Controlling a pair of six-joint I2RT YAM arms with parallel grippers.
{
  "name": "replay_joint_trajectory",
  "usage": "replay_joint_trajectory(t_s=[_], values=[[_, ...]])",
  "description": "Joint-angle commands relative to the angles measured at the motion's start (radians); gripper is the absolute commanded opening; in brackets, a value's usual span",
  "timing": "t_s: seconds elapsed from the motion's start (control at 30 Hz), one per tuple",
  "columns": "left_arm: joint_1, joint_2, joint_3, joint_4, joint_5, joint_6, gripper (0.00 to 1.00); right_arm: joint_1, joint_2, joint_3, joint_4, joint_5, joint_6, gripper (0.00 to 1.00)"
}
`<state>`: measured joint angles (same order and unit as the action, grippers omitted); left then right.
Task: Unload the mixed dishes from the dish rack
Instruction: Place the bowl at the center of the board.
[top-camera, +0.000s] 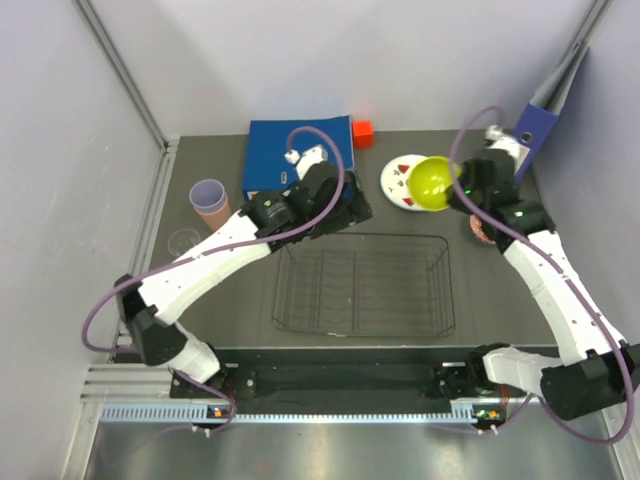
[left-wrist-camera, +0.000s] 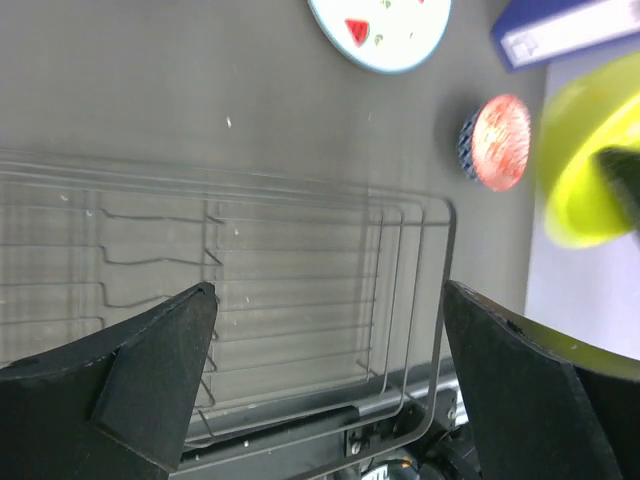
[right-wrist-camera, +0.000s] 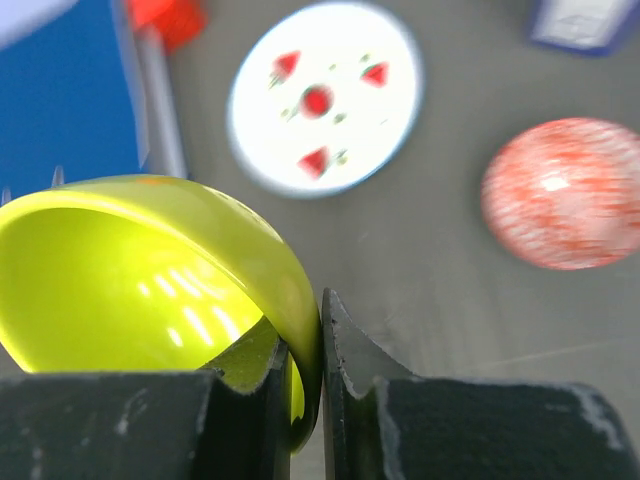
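The dark wire dish rack (top-camera: 365, 285) sits mid-table with no dishes between its wires (left-wrist-camera: 300, 300). My right gripper (top-camera: 452, 188) is shut on the rim of the lime-yellow bowl (right-wrist-camera: 130, 280), which it holds tilted above the table beside the white plate with red marks (top-camera: 398, 180). The bowl (left-wrist-camera: 590, 150) is blurred in the left wrist view. My left gripper (left-wrist-camera: 330, 300) hangs open over the rack's far edge (top-camera: 350, 208) with nothing between its fingers. The patterned bowl (right-wrist-camera: 565, 195) stands upright on the table, right of the plate (right-wrist-camera: 325, 95).
Stacked lilac and salmon cups (top-camera: 210, 198) and a clear tumbler (top-camera: 183, 242) stand at the left. A blue binder (top-camera: 300, 155) lies at the back, with an orange-red cube (top-camera: 362, 131) beside it. Another binder (top-camera: 545, 105) leans against the right wall.
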<state>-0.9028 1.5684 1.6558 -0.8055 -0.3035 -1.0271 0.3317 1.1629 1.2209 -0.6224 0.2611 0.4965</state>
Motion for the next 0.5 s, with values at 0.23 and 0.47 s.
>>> replay_joint_trajectory(t_s=[0.23,0.47], values=[[0.016,-0.295,-0.364,0.195,-0.152,-0.03,0.99,-0.316,0.058,-0.023,0.07,-0.037,0.177,0.0],[0.022,-0.312,-0.413,0.198,-0.157,0.001,0.99,-0.468,0.124,-0.121,0.176,-0.112,0.275,0.0]])
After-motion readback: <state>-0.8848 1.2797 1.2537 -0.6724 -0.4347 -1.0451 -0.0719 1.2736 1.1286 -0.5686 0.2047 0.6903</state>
